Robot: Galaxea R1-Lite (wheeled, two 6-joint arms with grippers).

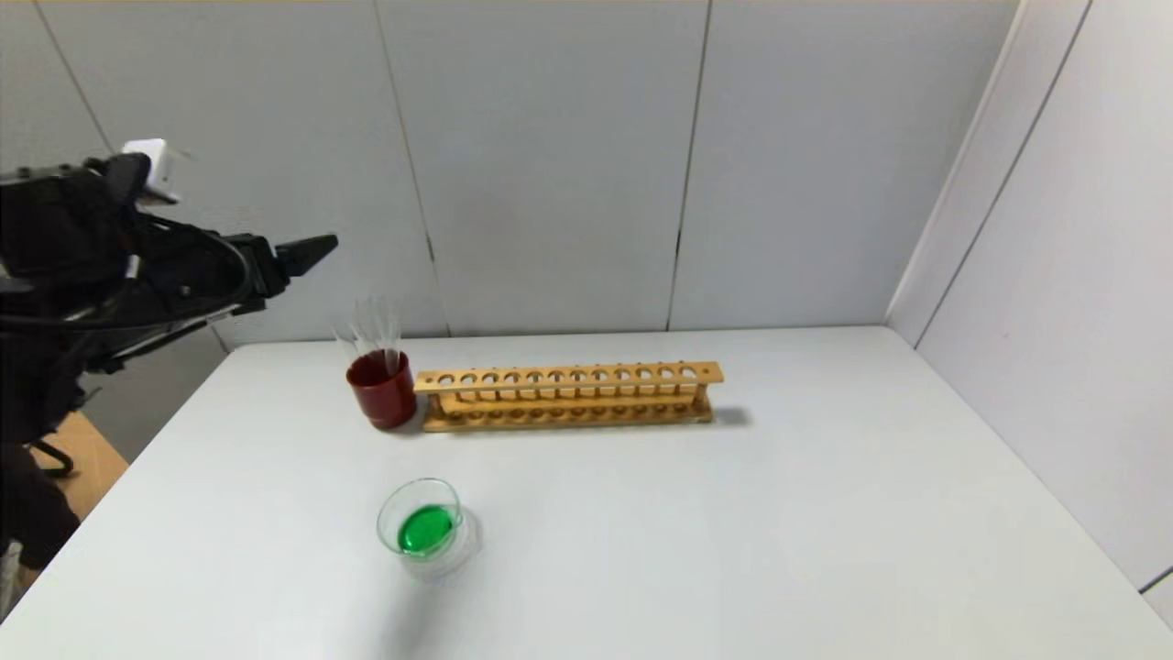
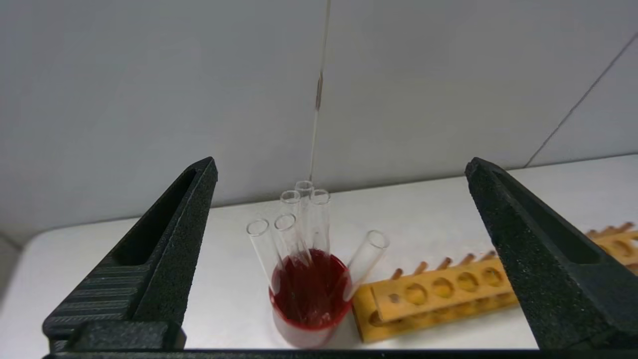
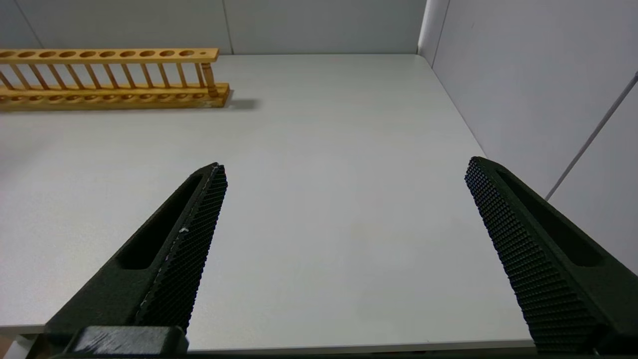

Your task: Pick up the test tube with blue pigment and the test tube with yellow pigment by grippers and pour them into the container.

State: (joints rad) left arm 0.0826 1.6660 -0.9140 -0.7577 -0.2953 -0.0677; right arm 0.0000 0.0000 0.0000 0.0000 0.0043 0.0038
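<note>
Evidently the pouring is already done: the container [image 1: 423, 527], a low clear glass dish standing on the tabletop [image 1: 733, 513] nearer the robot than the red cup [image 1: 381, 389], holds a pool of green liquid. No tube with blue or yellow pigment can be told apart now. The test tubes [image 2: 299, 224] leaning out of the red cup all look clear and colourless, though their lower ends are hidden inside the cup's dark wall, so what is left in them I cannot tell. The wooden rack [image 1: 568, 396] touches or nearly touches the cup on its right side and stands empty.

The left hand [image 1: 307, 254] hangs above and to the left of the red cup, fingers spread wide with nothing between them; its wrist view looks forward, at a slant, on the tube mouths. The right hand [image 3: 344, 209] is out of the head view, likewise wide open and empty, well above bare tabletop well to the right of the rack.

Judging by their look, the tubes are light, rigid, thin-walled glass: smooth, slippery and easily cracked. A hold belongs on the upper part standing clear of the cup rim, squeezed gently. They splay apart, so the outermost is likely easiest to reach without knocking its neighbours.
</note>
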